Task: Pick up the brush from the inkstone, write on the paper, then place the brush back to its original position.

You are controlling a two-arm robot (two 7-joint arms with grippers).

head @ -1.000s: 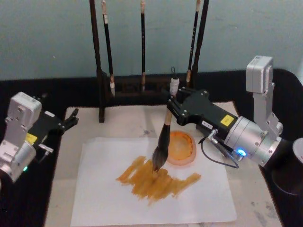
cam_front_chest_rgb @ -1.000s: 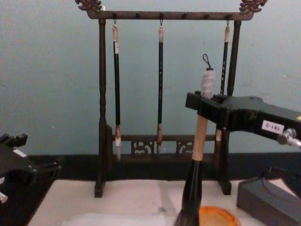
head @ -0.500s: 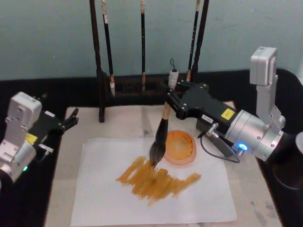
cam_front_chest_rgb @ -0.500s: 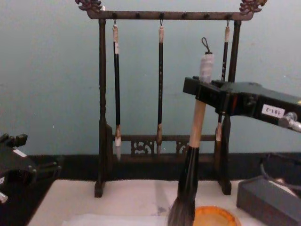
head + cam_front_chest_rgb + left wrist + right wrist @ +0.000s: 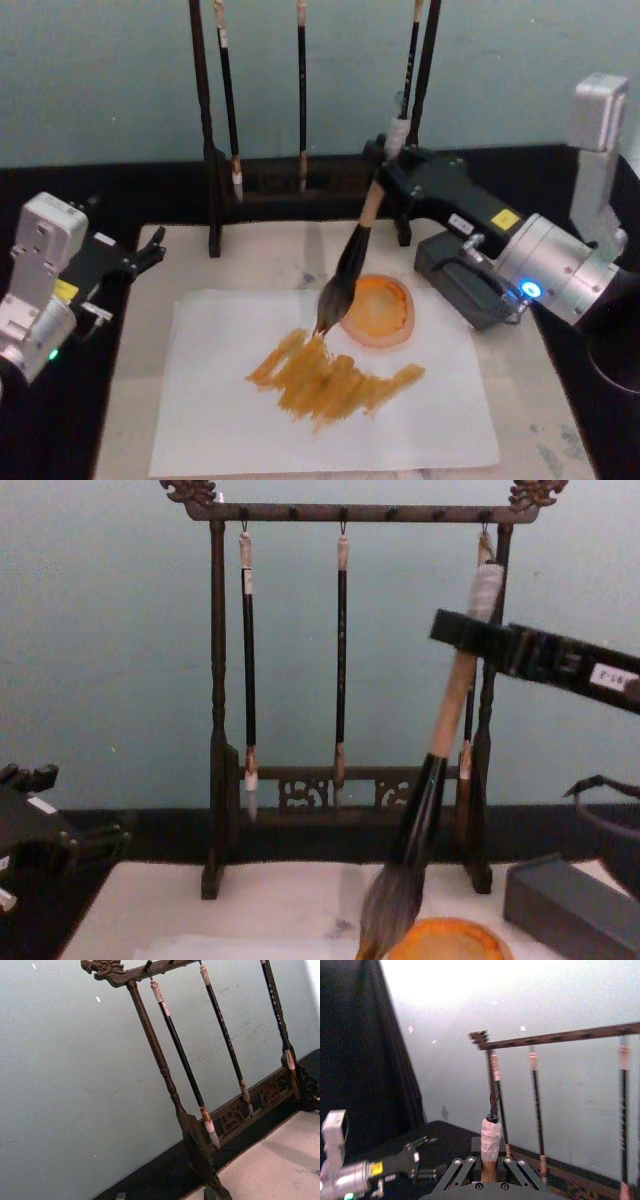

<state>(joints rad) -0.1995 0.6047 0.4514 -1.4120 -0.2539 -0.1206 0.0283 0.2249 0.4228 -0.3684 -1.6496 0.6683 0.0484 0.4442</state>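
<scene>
The right hand (image 5: 386,170) is clamped on the large grey-bristled calligraphy brush (image 5: 350,265), which is tilted, its tip over the thin white paper (image 5: 220,420) just beside the round orange-brown inkstone (image 5: 385,312). The left hand (image 5: 145,255) rests at left.

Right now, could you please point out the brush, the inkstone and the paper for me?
brush (image 5: 349,260), head view, black lower shaft.
inkstone (image 5: 390,312), head view, bare orange middle.
paper (image 5: 220,425), head view, bare white lower-left area.
</scene>
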